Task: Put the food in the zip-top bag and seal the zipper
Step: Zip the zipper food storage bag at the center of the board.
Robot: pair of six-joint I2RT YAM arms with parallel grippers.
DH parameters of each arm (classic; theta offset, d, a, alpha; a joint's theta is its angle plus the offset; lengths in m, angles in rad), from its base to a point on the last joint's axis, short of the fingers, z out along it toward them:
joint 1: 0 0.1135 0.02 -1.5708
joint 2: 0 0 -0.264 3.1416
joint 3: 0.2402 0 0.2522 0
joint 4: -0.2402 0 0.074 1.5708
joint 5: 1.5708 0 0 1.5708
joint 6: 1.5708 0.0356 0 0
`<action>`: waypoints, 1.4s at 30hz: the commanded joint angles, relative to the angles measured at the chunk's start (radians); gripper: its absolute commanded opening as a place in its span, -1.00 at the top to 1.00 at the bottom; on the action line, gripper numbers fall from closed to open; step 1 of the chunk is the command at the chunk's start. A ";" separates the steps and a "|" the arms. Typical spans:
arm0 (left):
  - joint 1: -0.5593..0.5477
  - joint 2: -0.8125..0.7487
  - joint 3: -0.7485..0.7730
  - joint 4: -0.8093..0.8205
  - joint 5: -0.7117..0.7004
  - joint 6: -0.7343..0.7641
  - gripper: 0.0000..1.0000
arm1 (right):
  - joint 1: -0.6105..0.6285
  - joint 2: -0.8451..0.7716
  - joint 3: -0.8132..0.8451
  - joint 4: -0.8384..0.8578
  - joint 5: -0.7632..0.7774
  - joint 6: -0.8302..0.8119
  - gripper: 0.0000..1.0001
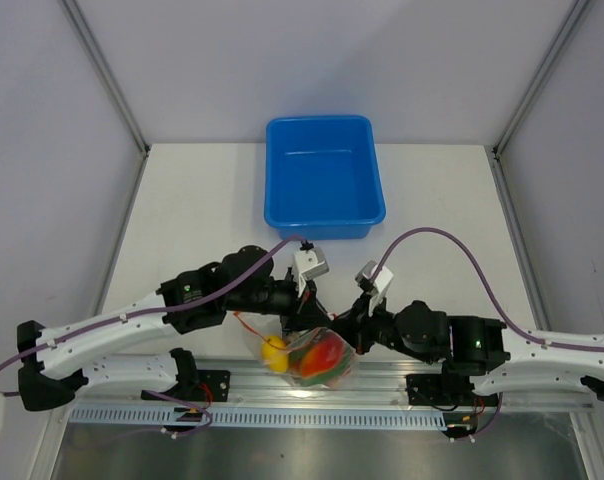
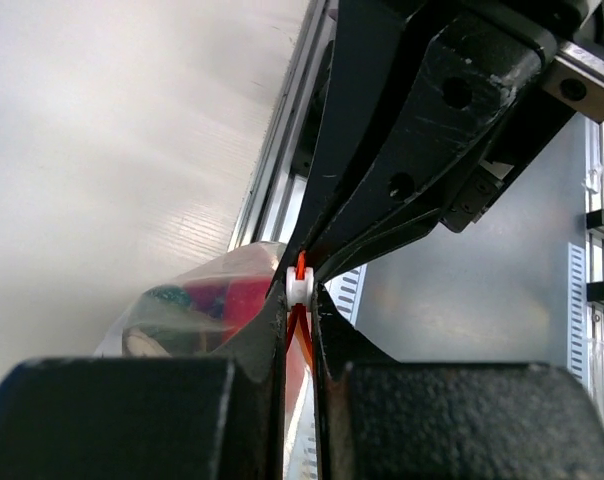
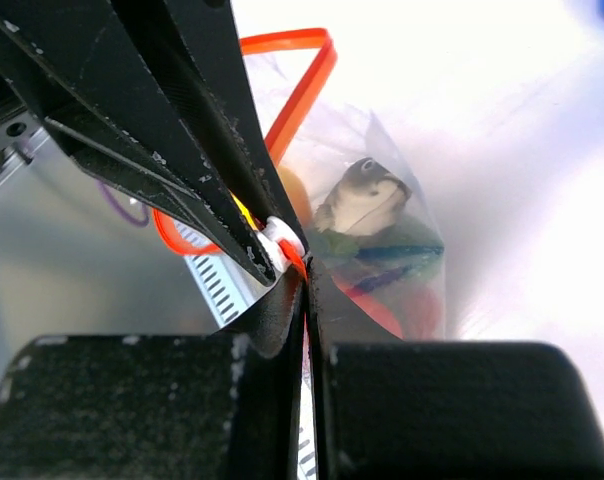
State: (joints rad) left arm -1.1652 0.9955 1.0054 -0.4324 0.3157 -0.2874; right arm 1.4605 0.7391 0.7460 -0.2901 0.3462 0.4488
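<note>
The zip-top bag [image 1: 317,362] hangs over the table's near edge between the two grippers, with the food inside: a yellow fruit [image 1: 273,350], red pieces [image 1: 325,352] and a grey fish [image 3: 362,195]. My left gripper [image 1: 304,318] is shut on the zipper [image 2: 301,335], its tips [image 2: 299,290] pinching the white slider [image 2: 298,287]. My right gripper [image 1: 344,330] meets it tip to tip. Its jaws [image 3: 305,278] are shut on the zipper's orange strip right beside the slider [image 3: 280,238]. A loop of open zipper [image 3: 292,100] curves away behind the left fingers [image 3: 182,130].
A blue tub [image 1: 324,178] stands at the back middle of the table. An aluminium rail [image 1: 312,388] with the arm bases runs along the near edge, just below the bag. Grey walls close in the sides.
</note>
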 commanded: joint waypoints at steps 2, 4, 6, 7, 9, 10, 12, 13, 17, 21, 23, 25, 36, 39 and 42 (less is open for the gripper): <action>-0.002 0.014 0.047 -0.026 0.040 -0.019 0.99 | 0.015 -0.029 0.036 0.040 0.220 0.007 1.00; 0.001 0.015 0.045 -0.020 0.048 -0.021 0.99 | 0.017 -0.038 0.033 0.040 0.206 -0.008 1.00; 0.016 0.008 0.033 0.003 0.078 -0.029 0.99 | 0.017 -0.044 0.030 0.037 0.177 -0.027 1.00; 0.022 0.003 0.027 0.012 0.089 -0.035 0.99 | 0.017 -0.052 0.027 0.031 0.159 -0.030 1.00; 0.036 -0.011 0.013 0.035 0.114 -0.039 0.99 | 0.017 -0.063 0.021 0.019 0.146 -0.029 1.00; 0.039 -0.015 0.010 0.038 0.115 -0.044 0.99 | 0.017 -0.075 0.012 0.016 0.149 -0.027 1.00; 0.048 -0.018 0.006 0.043 0.125 -0.048 0.99 | 0.017 -0.089 0.001 0.012 0.154 -0.019 1.00; 0.050 -0.017 0.006 0.044 0.128 -0.052 0.99 | 0.018 -0.104 -0.011 0.022 0.163 -0.004 1.00; 0.052 0.006 0.004 0.055 0.151 -0.061 0.99 | 0.020 -0.115 -0.043 0.098 0.162 0.021 1.00; 0.052 0.046 0.012 0.049 0.154 -0.068 0.99 | 0.021 -0.093 -0.066 0.181 0.148 0.036 1.00; 0.052 0.055 0.013 0.044 0.157 -0.068 0.99 | 0.021 -0.080 -0.066 0.218 0.126 0.037 1.00; 0.052 0.052 0.013 0.047 0.161 -0.067 0.99 | 0.021 -0.072 -0.056 0.198 0.084 0.018 1.00; 0.064 0.037 0.059 0.043 0.189 -0.062 0.99 | 0.020 -0.168 -0.033 0.014 -0.196 -0.133 0.02; 0.064 0.034 0.062 0.050 0.209 -0.067 0.99 | 0.018 -0.187 -0.046 0.015 -0.168 -0.139 -0.35; 0.064 0.031 0.061 0.058 0.232 -0.073 0.99 | 0.015 -0.187 -0.063 0.041 -0.156 -0.157 -0.44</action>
State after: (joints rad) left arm -1.1072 1.0393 1.0172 -0.4282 0.4973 -0.3416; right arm 1.4761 0.5526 0.6765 -0.2790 0.1936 0.3218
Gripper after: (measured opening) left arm 0.092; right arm 0.712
